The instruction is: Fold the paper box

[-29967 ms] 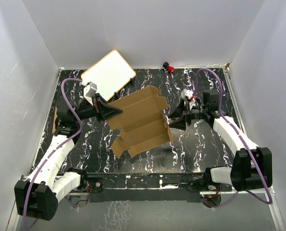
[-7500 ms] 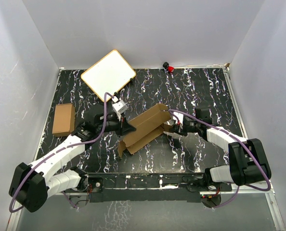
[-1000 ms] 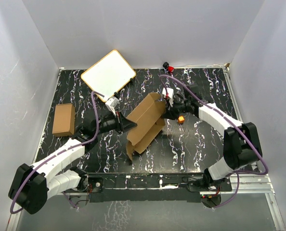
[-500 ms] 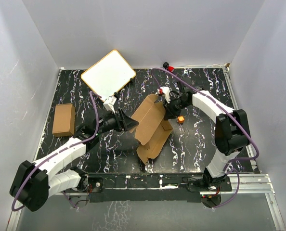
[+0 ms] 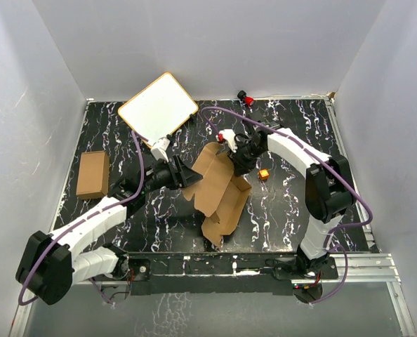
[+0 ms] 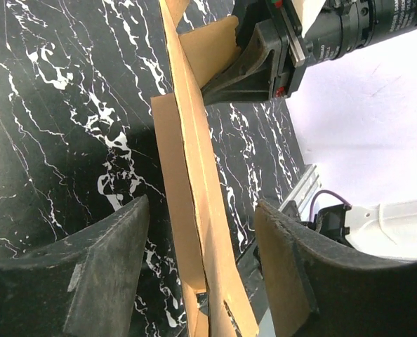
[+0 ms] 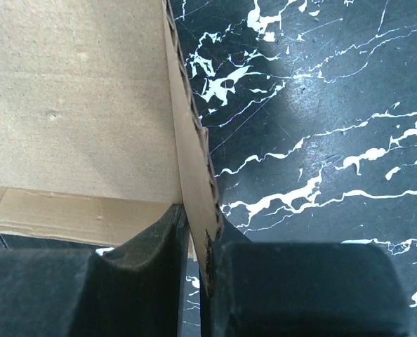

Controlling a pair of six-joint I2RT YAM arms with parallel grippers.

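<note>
- On the black desk [image 5: 286, 203], close to the middle, the paper box [image 5: 219, 193] is standing tilted up, not lying flat.
- It is looking like a brown card sheet that is partly bent, with flaps sticking out at the sides.
- It is sitting between the two arms, with its low end pointing at the near edge of the desk.
- The right fingers [image 5: 236, 163] are pinching the far top edge of the paper box.
- They are squeezing tight, with only the thin card between them.
- From the right wrist, the wavy card edge is running straight down into that narrow gap.
- The left fingers [image 6: 114, 263] are standing wide apart.
- A long edge of the paper box is running up between them.
- They are not gripping it and are holding nothing.
- A small orange thing [image 5: 263, 173] is lying on the desk just beside the paper box, on the right.
- A small brown carton [image 5: 93, 174] is lying flat near the left edge, well apart from the paper box.
- A white board [image 5: 158, 107] with a tan rim is resting at the far left.
- A little red thing [image 5: 247, 98] is sitting at the far edge of the desk.
</note>
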